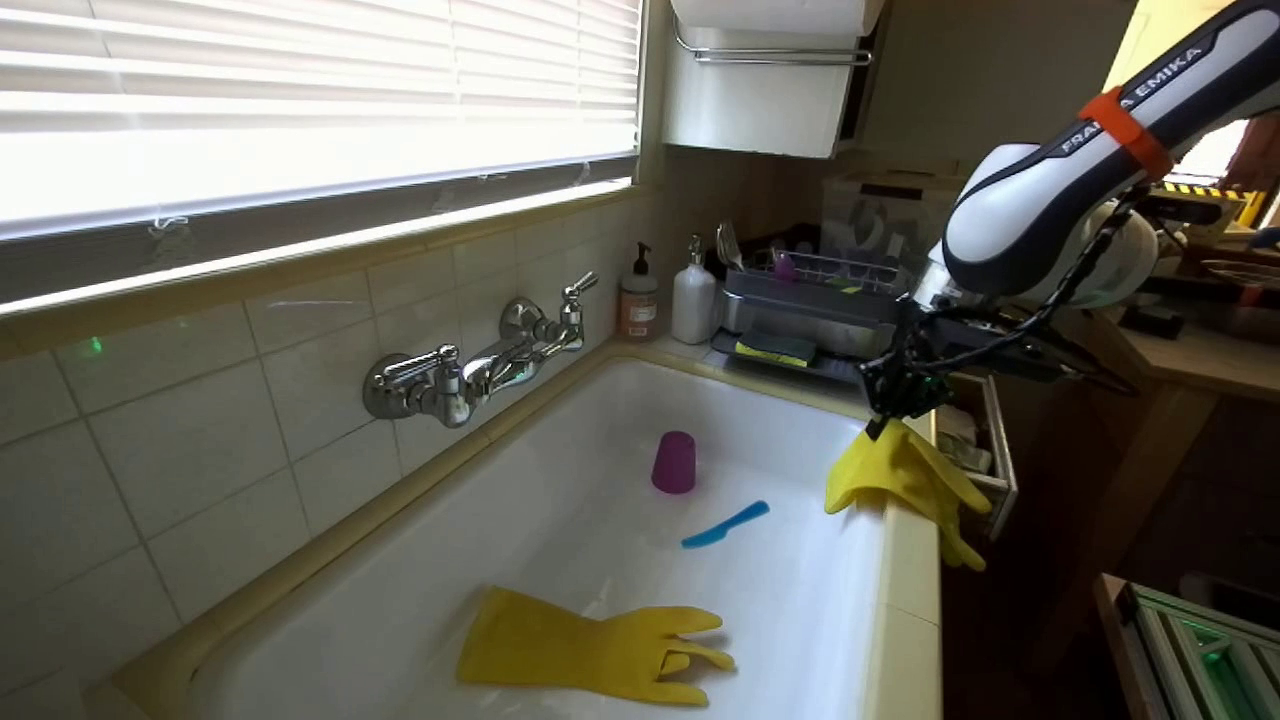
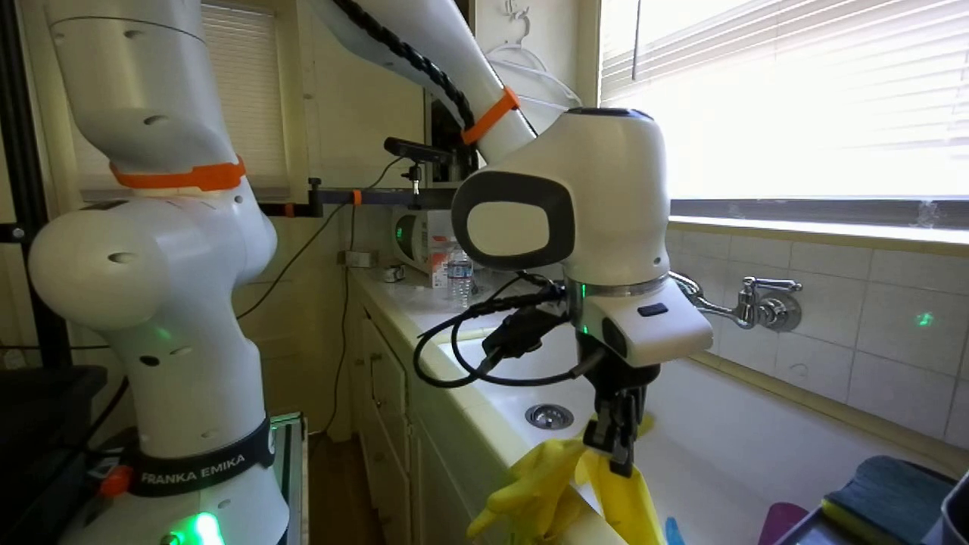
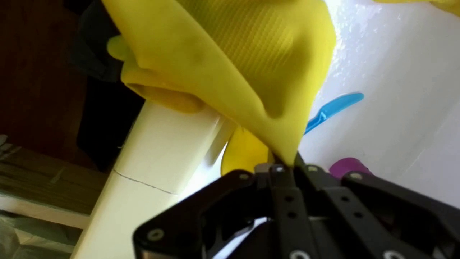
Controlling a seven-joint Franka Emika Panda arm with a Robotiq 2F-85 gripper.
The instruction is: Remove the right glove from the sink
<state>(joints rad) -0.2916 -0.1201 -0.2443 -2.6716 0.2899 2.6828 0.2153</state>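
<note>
The tool (image 3: 288, 167) has its two tips squeezed together on a small bit of a yellow rubber glove (image 1: 900, 475). The tool points down, and the glove hangs right under it, touching its tips. This glove goes over the front long edge of the white sink (image 1: 560, 520), the edge away from the tiled wall (image 1: 190, 390), near the corner by the dish rack (image 1: 805, 295). Part of the glove is on the inside of that edge, and in both exterior views its fingers dangle on the outside. In the wrist view it spreads out from the tips and hides a good bit of the edge. A flat glove (image 1: 590, 650), yellow too, lies on the bottom of the sink, well apart from the tool. Its wide end is on the wall side, and its fingers point to the front edge. A blue knife (image 1: 725, 525) lies on the bottom between the flat glove and a purple cup (image 1: 674, 463). The cup is nearer than the knife to the short edge by the dish rack. A shiny tap (image 1: 510, 365) sticks out of the tiled wall above the back long edge. Just past the short edge are a soap bottle (image 1: 638, 305), a white pump bottle (image 1: 693, 305) and a sponge (image 1: 778, 347), dark on top and yellow below.
</note>
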